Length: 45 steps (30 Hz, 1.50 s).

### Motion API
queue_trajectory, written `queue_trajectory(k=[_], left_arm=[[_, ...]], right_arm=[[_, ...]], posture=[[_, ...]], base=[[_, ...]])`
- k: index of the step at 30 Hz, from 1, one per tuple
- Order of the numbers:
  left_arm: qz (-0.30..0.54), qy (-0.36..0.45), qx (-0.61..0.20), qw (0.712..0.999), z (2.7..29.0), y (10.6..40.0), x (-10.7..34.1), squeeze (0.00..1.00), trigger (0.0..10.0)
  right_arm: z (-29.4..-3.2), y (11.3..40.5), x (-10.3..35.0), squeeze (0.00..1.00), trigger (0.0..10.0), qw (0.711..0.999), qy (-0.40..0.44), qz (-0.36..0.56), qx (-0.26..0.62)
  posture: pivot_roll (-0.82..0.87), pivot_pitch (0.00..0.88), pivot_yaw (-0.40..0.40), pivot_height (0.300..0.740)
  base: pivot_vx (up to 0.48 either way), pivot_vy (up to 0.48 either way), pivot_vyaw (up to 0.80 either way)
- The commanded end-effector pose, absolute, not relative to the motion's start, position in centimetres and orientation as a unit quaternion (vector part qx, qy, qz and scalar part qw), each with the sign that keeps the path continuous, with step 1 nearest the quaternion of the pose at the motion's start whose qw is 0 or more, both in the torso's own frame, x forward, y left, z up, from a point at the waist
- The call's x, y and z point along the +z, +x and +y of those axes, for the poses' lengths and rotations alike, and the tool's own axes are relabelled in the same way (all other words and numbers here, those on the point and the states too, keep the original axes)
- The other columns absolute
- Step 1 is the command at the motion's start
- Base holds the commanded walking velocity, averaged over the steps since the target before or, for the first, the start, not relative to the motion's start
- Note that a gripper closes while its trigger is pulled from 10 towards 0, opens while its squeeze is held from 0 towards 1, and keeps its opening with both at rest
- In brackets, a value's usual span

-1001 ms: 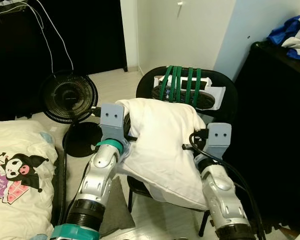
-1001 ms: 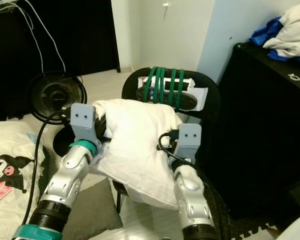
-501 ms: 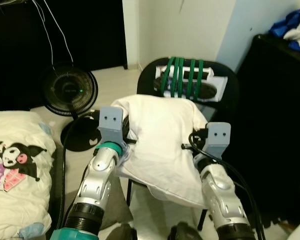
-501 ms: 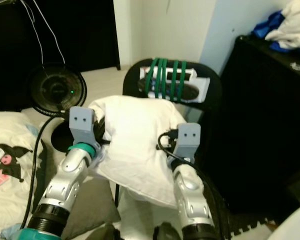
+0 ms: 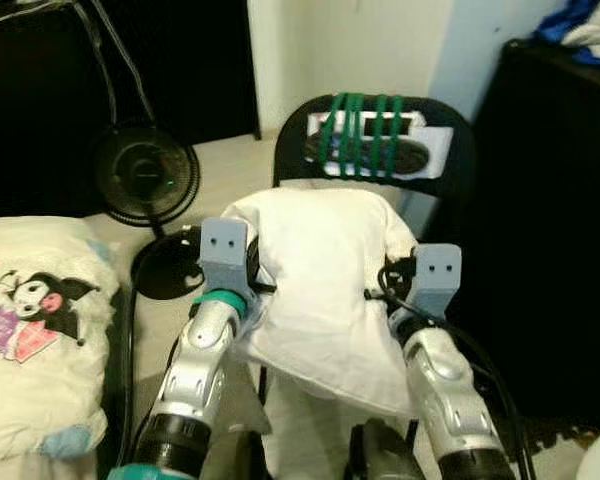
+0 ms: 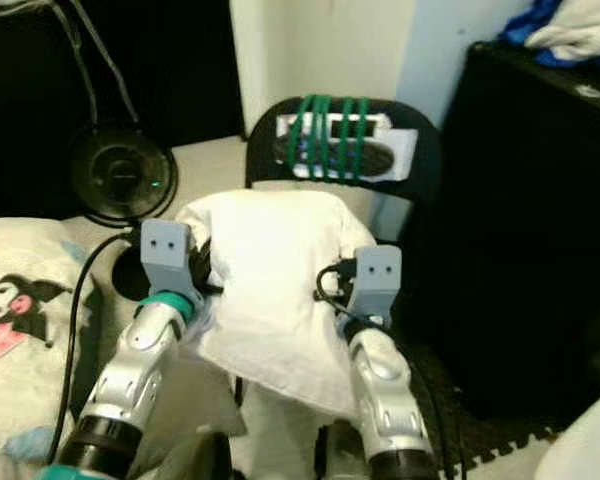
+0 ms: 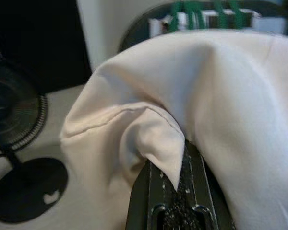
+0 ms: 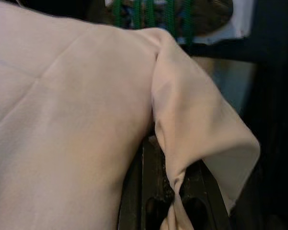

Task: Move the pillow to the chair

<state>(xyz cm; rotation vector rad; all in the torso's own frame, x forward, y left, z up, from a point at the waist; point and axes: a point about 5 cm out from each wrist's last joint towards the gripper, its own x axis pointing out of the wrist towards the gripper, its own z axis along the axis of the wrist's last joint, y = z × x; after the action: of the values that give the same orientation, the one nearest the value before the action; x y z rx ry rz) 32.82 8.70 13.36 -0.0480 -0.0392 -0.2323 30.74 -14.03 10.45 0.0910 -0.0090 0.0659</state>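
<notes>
Closing on the chair (image 5: 450, 150) — its backrest, wrapped in green cord (image 5: 365, 145), sits higher and nearer in the head views than a second ago; robot has advanced. Pillow (image 5: 325, 280): white, carried between both arms over the seat's front edge, not yet let go. Left gripper (image 7: 170, 191) pinching one corner fold; right gripper (image 8: 175, 191) pinching the other. Judged next: lower, release.

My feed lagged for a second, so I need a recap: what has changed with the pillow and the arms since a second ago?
Both arms have come down with the pillow. The whole view shifted, so the camera moved. The white pillow is still held over the black chair, pinched at its sides by the left end effector and the right end effector. Nothing was let go. The fan and the bedding stay put.
</notes>
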Motion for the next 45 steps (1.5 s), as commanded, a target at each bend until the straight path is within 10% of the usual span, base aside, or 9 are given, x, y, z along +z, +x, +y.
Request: queue_trajectory(k=[1, 25, 45], left_arm=[[-0.007, -0.019, -0.129, 0.991, 8.2, 32.6, 12.9, 0.00, 10.0], [0.010, -0.018, -0.142, 0.990, 7.9, 32.8, 12.3, 0.00, 10.0], [0.070, 0.140, -0.020, 0.988, 15.6, 38.5, 12.6, 0.00, 10.0]], right_arm=[[-12.7, 30.7, 10.4, 0.00, 10.0, 0.997, 0.051, 0.001, 0.056], [-13.9, 31.0, 9.8, 0.00, 10.0, 0.999, 0.039, 0.016, 0.022], [-17.2, 37.6, 12.0, 0.00, 10.0, 0.984, -0.127, 0.082, -0.097]], posture=[[-0.04, 0.055, 0.124, 0.642], [-0.05, 0.094, 0.160, 0.632], [-0.11, 0.298, 0.103, 0.632]], base=[[0.000, 0.000, 0.00], [0.000, 0.000, 0.00], [0.000, 0.000, 0.00]])
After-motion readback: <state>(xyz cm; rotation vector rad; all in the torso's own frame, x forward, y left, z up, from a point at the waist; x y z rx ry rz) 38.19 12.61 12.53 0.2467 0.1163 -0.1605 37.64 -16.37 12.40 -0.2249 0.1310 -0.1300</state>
